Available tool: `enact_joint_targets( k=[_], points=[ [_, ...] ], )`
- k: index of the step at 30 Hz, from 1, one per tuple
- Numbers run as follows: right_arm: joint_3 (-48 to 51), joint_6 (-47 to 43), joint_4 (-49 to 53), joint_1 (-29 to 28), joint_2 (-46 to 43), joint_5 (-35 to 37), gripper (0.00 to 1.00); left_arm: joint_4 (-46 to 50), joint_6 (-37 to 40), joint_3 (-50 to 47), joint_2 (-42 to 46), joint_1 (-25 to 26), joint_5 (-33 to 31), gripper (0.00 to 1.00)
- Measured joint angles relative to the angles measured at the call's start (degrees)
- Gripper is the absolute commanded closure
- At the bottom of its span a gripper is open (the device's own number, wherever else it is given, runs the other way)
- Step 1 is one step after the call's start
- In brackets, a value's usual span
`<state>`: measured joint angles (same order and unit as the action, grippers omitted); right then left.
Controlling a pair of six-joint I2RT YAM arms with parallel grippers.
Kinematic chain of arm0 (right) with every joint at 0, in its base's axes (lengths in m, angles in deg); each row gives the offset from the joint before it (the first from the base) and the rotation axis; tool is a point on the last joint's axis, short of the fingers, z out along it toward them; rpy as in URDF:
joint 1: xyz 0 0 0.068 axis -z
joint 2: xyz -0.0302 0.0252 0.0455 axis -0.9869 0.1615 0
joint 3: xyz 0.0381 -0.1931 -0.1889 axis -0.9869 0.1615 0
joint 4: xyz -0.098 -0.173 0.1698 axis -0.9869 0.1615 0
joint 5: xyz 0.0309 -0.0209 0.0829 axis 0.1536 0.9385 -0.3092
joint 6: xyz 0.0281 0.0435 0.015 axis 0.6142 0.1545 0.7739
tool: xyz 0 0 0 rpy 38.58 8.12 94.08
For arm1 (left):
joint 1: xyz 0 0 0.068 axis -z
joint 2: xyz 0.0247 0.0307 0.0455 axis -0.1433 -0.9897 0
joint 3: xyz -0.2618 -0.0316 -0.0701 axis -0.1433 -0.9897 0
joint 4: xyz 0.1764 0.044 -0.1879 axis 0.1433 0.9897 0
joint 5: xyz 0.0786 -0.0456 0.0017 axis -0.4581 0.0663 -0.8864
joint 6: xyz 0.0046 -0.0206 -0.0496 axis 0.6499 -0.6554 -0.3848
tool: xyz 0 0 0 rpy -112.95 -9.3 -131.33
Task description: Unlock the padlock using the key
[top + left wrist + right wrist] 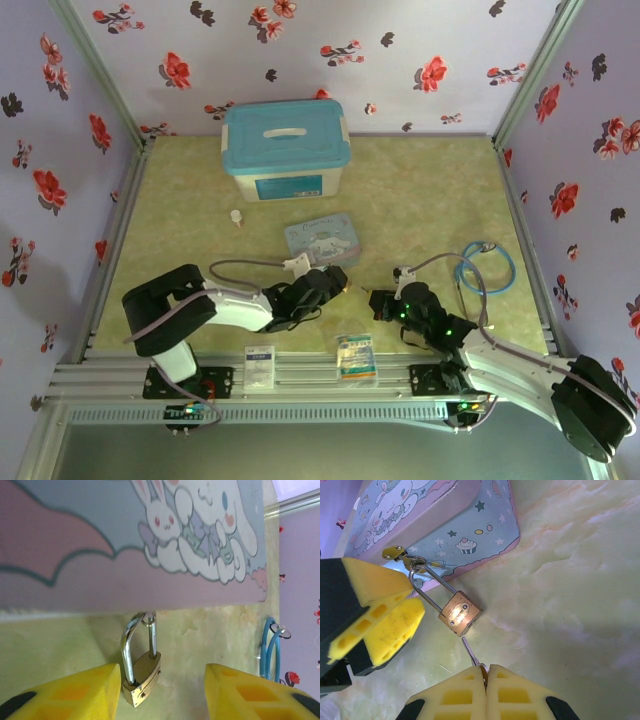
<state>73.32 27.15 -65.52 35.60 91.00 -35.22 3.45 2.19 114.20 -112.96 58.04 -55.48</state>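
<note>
A: What is the room like?
B: Lilac walls [400,60] on three sides, printed with red and black flowers. They box in a worktop [430,190] of pale yellow-green marbling, glossy enough to catch the light.
A: And what is on it?
B: At the back, a blue bin [285,150] with its lid on. Nearer the middle, a pale blue cartoon tin [322,238] lies flat. A blue cable [487,265] loops at the right. Two packets [260,366] lie by the near rail, and a small white bottle [236,217] sits left of the tin.
A: The claws?
B: The left claw [162,692] is released. Its yellow pads stand apart with the padlock [142,680] between them, close to the left-hand pad. The right claw [486,672] is clenched on the key [470,652], pads pressed together and only the thin blade poking out.
A: Where exactly is the padlock?
B: On the worktop just beside the tin's near edge, its silver shackle hooked through the tin's hasp. Both shackle legs run into the brass body.
A: And the key?
B: Its tip points at the padlock's lower end, right beside it. I cannot tell whether it has entered the keyhole.
</note>
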Motion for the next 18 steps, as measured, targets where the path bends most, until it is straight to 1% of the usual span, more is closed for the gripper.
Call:
enact_joint_targets(
  k=[3, 9, 14, 18],
  points=[
    [0.0, 0.0, 0.3, 0.0, -0.3, 0.0, 1.00, -0.4, 0.7, 0.6, -2.3, 1.5, -2.7, 0.49],
    [0.0, 0.0, 2.9, 0.0, -3.7, 1.3, 1.00, -3.1, 1.0, 1.0, -5.0, 2.8, -7.9, 0.50],
    [0.0, 0.0, 5.4, 0.0, -7.1, 3.0, 1.00, -5.3, 1.7, 1.7, -7.1, 3.3, -11.0, 0.54],
    [0.1, 0.1, 6.3, 0.0, -7.8, 3.7, 1.00, -6.5, 1.7, 2.3, -8.3, 3.6, -12.6, 0.54]
  ],
)
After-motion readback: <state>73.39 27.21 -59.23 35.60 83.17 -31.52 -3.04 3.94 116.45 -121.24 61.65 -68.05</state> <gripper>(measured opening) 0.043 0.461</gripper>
